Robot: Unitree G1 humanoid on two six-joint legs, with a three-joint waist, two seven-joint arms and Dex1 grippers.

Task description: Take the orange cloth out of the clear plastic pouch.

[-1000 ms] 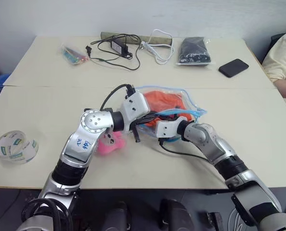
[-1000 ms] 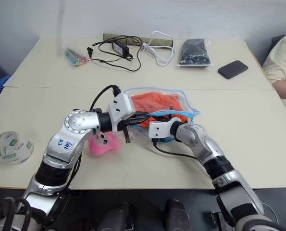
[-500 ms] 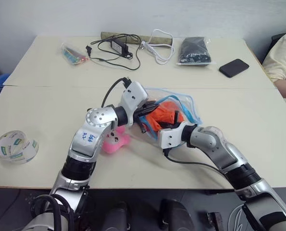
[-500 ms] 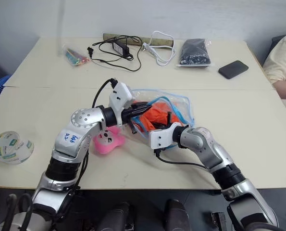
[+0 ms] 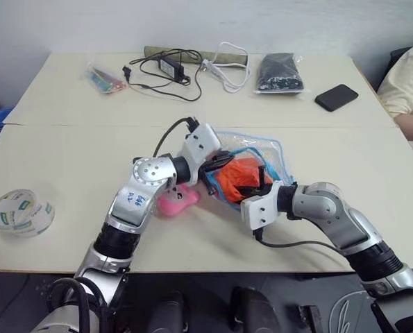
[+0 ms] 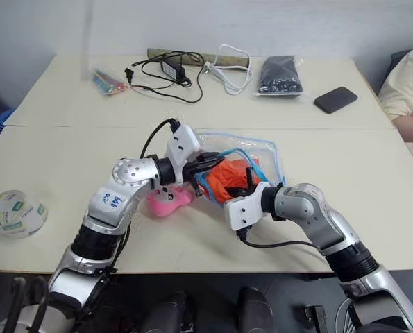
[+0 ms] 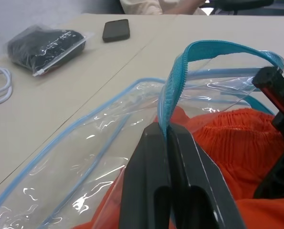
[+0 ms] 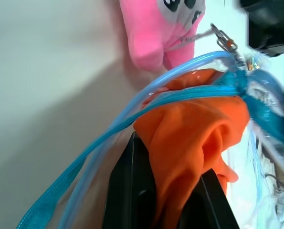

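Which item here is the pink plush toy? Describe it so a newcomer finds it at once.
Start at the cream table and find the clear plastic pouch near its middle, holding the orange cloth. The pink plush toy lies just left of it, under the left arm. It is the one pink, stuffed thing there.

Glossy clear plastic pouch (image 7: 108, 143) (woven blue edging), soft matt orange cloth (image 8: 194, 138)

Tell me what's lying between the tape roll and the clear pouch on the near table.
The pink plush toy, beside the clear plastic pouch, behind the left arm in the head views; bare tabletop from there to the tape roll.
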